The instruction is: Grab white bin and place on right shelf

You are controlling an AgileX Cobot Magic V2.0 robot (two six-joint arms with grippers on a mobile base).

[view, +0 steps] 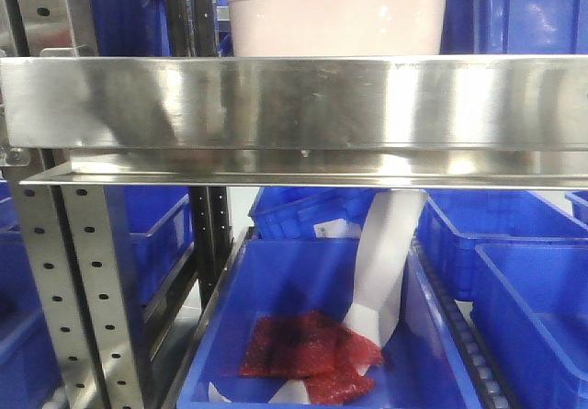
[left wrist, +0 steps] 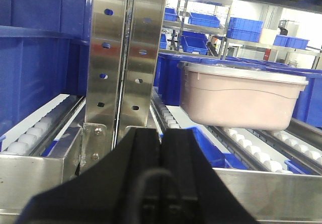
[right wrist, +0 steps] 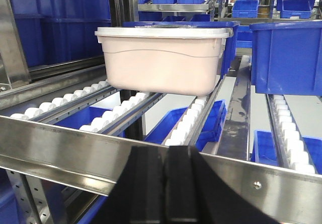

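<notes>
On the roller shelf: the white bin (right wrist: 163, 58) sits on rows of white rollers (right wrist: 193, 123) behind the steel front rail (right wrist: 151, 151), with open rail between it and the rail's edge.
Bin's neighbours: a blue bin (right wrist: 289, 58) stands just beside it on one side; more blue bins (view: 514, 234) fill the level below.
Shelf: the steel rack (view: 294, 106) shows a wide shiny rail and perforated posts (left wrist: 126, 53); the bin appears still to rest on it, not yet grabbed, so the placing looks not yet begun.
Left gripper (left wrist: 161, 168): black fingers pressed together, nothing between them, well apart from the bin.
Right gripper (right wrist: 163, 183): likewise closed and empty, low in front of the rail.
How it will handle: judged stiff, smooth plastic, likely slippery on its tapered sides; bulky, so best taken from both sides at once. Weight unknown.
Where to hold: under the protruding lip (right wrist: 161, 32) at the short ends, where the fingers would catch instead of sliding down the taper.
Rolling risk: on rollers it may drift if nudged.
Hidden: the bin's contents cannot be seen through the milky walls; its top is barely visible, so any handle is not made out.
Cut off: the front view shows only the bin's lower body above the rail; its base is masked.
Unclear: a white strip (view: 386, 262) hanging into a lower blue bin with red mesh (view: 308, 354) cannot be identified.
</notes>
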